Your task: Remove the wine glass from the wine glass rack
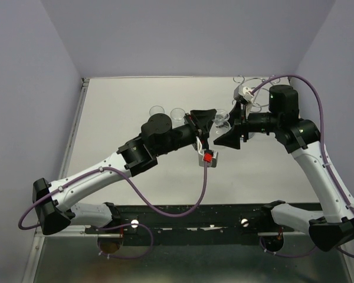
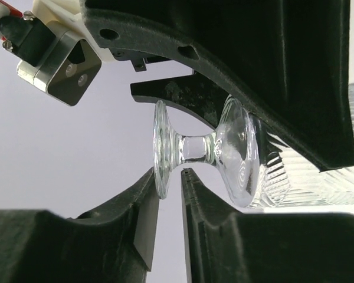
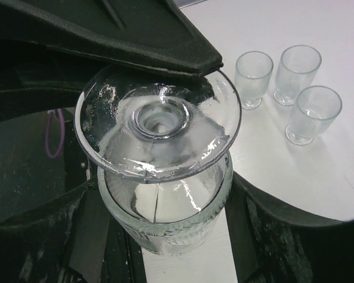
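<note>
Holding the wine glass (image 3: 159, 118) by its bowl, right gripper (image 3: 164, 191) clamped; left gripper (image 2: 169, 174) straddles the foot rim, pinch unclear

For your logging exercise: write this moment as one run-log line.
right hand: holds wine glass by bowl | left hand: fingers straddle foot rim, gap visible

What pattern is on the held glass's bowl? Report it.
Fine herringbone-like ribs on the clear wine glass bowl; best in left wrist view.

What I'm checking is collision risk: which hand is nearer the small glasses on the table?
Left. The left hand sits just right of the small glasses in the top view; the right hand is farther right, holding the wine glass.
</note>
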Controlling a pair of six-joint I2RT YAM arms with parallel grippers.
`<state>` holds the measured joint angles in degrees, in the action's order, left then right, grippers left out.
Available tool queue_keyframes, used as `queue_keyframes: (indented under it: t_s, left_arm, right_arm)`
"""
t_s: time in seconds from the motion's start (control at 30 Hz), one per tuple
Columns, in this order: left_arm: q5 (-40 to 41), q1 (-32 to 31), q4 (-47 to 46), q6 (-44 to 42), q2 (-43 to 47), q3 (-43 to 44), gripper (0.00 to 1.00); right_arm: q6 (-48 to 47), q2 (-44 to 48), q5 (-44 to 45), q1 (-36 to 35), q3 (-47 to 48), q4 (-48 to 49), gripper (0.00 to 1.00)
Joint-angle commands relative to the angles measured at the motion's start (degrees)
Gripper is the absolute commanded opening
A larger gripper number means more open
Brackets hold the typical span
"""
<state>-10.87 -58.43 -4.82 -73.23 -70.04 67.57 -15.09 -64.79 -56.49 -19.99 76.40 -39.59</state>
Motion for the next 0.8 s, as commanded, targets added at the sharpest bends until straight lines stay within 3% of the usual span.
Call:
queue_keyframes:
  t_s: [0.0,0.07,0.13,0.2,0.23,0.27,0.37,0.47,0.63,0.77]
  left_arm:
    - [3.0,-0.6,0.6,-3.1,-0.8,0.4,0.30]
    - [3.3,-0.9,1.3,-3.8,-1.1,0.5,0.23]
    - [3.8,-1.2,2.2,-4.3,-1.2,0.6,0.03]
    - [3.9,-1.4,2.4,-4.3,-1.1,0.5,0.00]
    - [4.1,-1.5,3.0,-4.1,-0.9,0.5,0.00]
    - [4.3,-1.5,3.5,-3.8,-0.7,0.5,0.00]
    - [5.2,-1.6,4.7,-1.4,0.3,0.1,0.00]
    - [7.7,-1.5,6.7,6.3,1.4,-0.4,0.00]
    - [10.0,0.3,14.3,27.7,4.9,-2.5,0.00]
    - [6.2,4.2,19.3,47.1,8.1,-7.3,0.00]
  right_arm:
    - [-1.0,2.1,0.1,-0.5,-0.8,-0.1,0.01]
    - [-1.0,2.5,0.5,-0.5,-1.4,-0.5,0.01]
    - [-1.0,2.7,1.2,-0.5,-2.0,-0.7,0.06]
    - [-1.0,2.8,2.3,-0.5,-2.6,-0.5,0.59]
    - [-0.5,2.9,2.8,-0.5,-2.8,0.1,0.75]
    - [0.1,3.2,3.5,-0.5,-3.2,0.8,1.00]
    - [1.0,3.4,3.9,-0.5,-3.3,2.2,1.00]
    - [0.8,3.7,5.8,-0.5,-1.9,2.4,1.00]
    - [-2.9,5.2,11.2,-0.5,-1.4,3.6,1.00]
    - [-10.5,7.0,18.8,-0.6,-4.7,7.1,0.99]
